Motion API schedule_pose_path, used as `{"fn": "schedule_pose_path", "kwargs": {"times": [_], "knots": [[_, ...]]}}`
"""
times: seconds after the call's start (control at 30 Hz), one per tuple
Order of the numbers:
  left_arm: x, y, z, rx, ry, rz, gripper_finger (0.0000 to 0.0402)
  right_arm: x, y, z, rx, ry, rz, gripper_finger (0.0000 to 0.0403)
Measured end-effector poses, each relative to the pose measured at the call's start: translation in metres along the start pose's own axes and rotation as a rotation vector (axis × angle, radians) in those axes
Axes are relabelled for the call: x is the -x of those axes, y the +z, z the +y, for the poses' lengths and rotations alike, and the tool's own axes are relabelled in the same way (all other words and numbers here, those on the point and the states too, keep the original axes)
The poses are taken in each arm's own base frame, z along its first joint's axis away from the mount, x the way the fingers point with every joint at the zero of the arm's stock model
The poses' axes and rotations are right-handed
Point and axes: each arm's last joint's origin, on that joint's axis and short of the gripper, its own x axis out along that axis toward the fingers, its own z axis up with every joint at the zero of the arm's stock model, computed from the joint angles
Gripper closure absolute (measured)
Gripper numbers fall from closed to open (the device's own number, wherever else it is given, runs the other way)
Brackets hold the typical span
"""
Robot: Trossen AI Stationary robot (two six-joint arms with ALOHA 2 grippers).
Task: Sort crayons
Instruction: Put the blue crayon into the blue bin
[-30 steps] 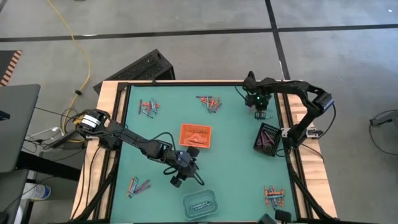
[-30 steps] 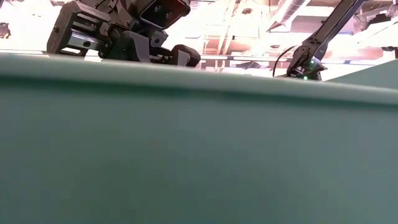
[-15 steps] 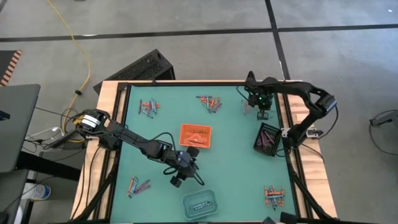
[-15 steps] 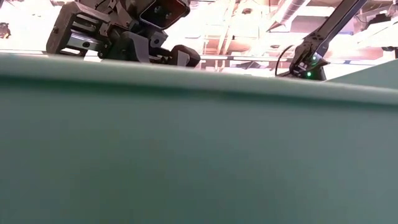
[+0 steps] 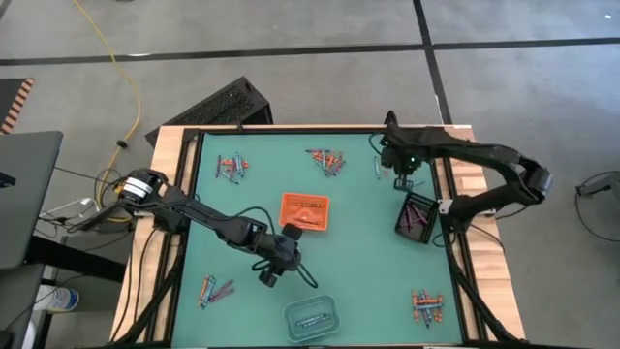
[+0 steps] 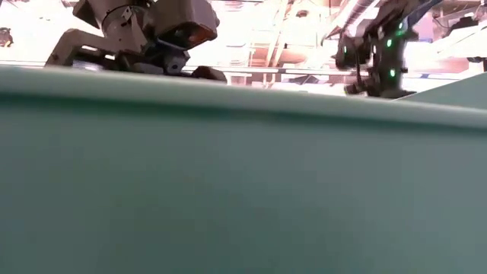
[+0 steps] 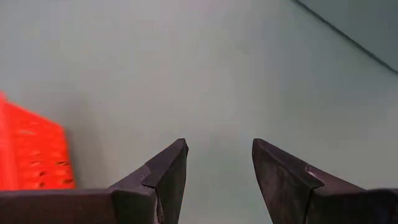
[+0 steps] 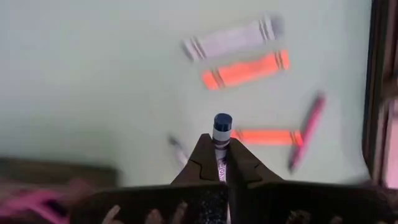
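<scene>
Right gripper (image 5: 405, 177), high view: far right of the green table (image 5: 368, 262), fingers pinched together, just on the far side of the black tray (image 5: 418, 215) by the right rail. Held item too small to make out here. Left gripper (image 5: 270, 275) sits mid-table, nearer the camera side than the orange tray (image 5: 304, 211), fingers apart, nothing in them; clear tray (image 5: 312, 315) lies at the near edge, beyond its tip. Loose crayons in clusters: far left (image 5: 231, 168), far centre (image 5: 328, 160), near left (image 5: 217, 289), near right (image 5: 426, 305).

Low view: mostly table edge. Left arm's wrist at upper left, right gripper (image 6: 374, 76) at upper right with green lights; no crayons visible.

Left wrist view: left gripper (image 7: 219, 163) open over bare green, corner of orange tray (image 7: 31, 152) to one side. No crayon between the fingers.

Right wrist view: right gripper (image 8: 216, 154) clamped on a blue-tipped crayon (image 8: 221, 134), its long axis running straight out along the fingers, tip sticking past them. Loose crayons on the table beyond: a pale one (image 8: 231, 38), two orange (image 8: 245, 69), one magenta (image 8: 308, 130).

Judgement: the blue crayon likely belongs in the clear tray, which lies across the table at the near edge, much closer to the left gripper than the right. The right arm faces a long carry toward near-centre, or a handover.
</scene>
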Motion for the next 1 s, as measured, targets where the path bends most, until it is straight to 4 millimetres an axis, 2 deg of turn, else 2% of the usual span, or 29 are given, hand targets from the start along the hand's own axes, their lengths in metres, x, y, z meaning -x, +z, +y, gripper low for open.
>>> {"fn": "schedule_pose_path", "kwargs": {"times": [0.13, 0.27, 0.53, 0.77, 0.87, 1.0], "knots": [[0.017, -0.001, 0.002, 0.019, 0.029, 0.038, 0.023, 0.028, 0.017, 0.027, 0.035, 0.072, -0.211, 0.0402], [0.039, -0.002, 0.003, 0.064, 0.035, 0.08, 0.023, 0.052, 0.036, 0.064, 0.111, 0.198, -0.413, 0.0402], [0.086, -0.01, -0.017, 0.202, 0.032, 0.186, 0.023, 0.081, 0.064, 0.166, 0.372, 0.447, -0.754, 0.0402], [0.112, -0.01, -0.06, 0.338, -0.046, 0.196, 0.023, 0.094, 0.07, 0.257, 0.564, 0.619, -1.027, 0.0401], [0.118, -0.012, -0.084, 0.401, -0.08, 0.218, 0.023, 0.092, 0.069, 0.287, 0.607, 0.671, -1.103, 0.0401], [0.12, -0.017, -0.116, 0.504, -0.094, 0.262, 0.023, 0.088, 0.07, 0.319, 0.644, 0.717, -1.101, 0.0401]]}}
